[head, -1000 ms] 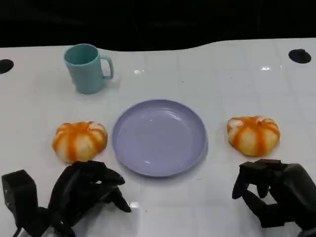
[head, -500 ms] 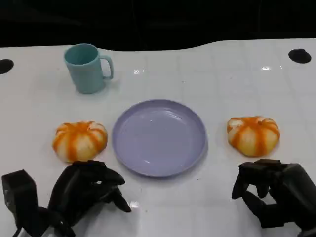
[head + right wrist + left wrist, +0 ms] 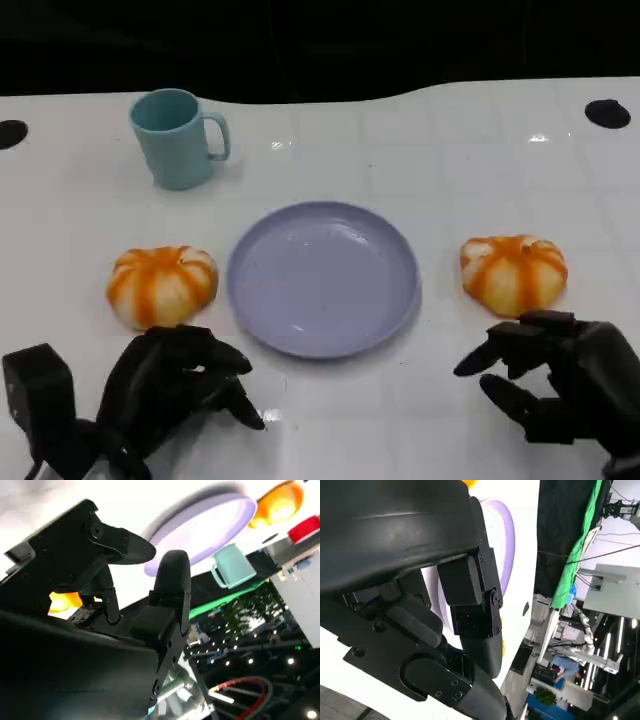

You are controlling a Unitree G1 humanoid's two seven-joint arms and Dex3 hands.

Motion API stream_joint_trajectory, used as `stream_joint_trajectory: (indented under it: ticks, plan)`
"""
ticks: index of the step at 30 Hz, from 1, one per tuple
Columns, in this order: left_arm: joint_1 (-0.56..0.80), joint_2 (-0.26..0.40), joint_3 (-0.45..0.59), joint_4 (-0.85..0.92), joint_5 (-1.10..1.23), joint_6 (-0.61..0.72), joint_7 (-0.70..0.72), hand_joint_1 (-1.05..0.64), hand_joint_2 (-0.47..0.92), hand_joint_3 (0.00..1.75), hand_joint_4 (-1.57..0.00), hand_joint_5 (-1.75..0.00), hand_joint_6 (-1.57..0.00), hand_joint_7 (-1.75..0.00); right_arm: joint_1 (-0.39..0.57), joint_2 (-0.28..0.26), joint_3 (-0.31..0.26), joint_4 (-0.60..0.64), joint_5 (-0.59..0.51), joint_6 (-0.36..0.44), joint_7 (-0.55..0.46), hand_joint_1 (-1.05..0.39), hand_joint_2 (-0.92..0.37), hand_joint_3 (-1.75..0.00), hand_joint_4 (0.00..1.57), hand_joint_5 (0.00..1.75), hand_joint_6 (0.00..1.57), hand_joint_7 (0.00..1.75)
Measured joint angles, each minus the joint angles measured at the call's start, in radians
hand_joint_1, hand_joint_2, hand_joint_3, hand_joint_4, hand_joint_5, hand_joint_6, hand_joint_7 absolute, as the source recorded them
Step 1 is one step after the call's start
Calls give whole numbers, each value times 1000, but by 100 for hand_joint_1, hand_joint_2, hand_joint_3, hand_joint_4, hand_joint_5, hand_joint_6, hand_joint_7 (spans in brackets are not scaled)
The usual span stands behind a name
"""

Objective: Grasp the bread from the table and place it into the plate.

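Two orange-striped bread buns lie on the white table, one (image 3: 162,285) left of the lilac plate (image 3: 322,277) and one (image 3: 514,272) to its right. The plate holds nothing. My left hand (image 3: 170,385) rests near the front edge, just below the left bun, fingers curled in with nothing in them. Just in front of the right bun is my right hand (image 3: 555,385), fingers spread apart and empty, not touching the bun. The right wrist view shows the plate (image 3: 210,525), the far bun (image 3: 278,504) and my own fingers (image 3: 170,600).
A teal mug (image 3: 178,137) stands at the back left, behind the left bun. Two dark round holes mark the table at the far left (image 3: 10,132) and far right (image 3: 607,112). The table's back edge meets a black backdrop.
My right hand's fingers have spread apart from their curled pose, reaching out left in front of the right bun. The left hand, buns and plate have not moved.
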Motion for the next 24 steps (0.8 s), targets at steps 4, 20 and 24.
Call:
stream_joint_trajectory:
  ticks: [4,20,24]
  plan:
    - [-5,0,1,5,0,0,0,-105,73,0,-157,-57,-157,-18,-1,0,-16,-1,8,9,-13,-26,-76,-39,58,122,86,28]
    - [-14,-7,-2,15,2,-8,0,-105,73,0,-157,-56,-157,-17,-11,-61,-90,-139,-4,206,41,-45,-90,-3,18,58,53,0]
    - [-14,-10,-3,20,2,-15,0,-105,73,0,-157,-56,-157,-16,3,-81,-102,-218,-1,297,137,-47,-89,-1,7,51,40,0]
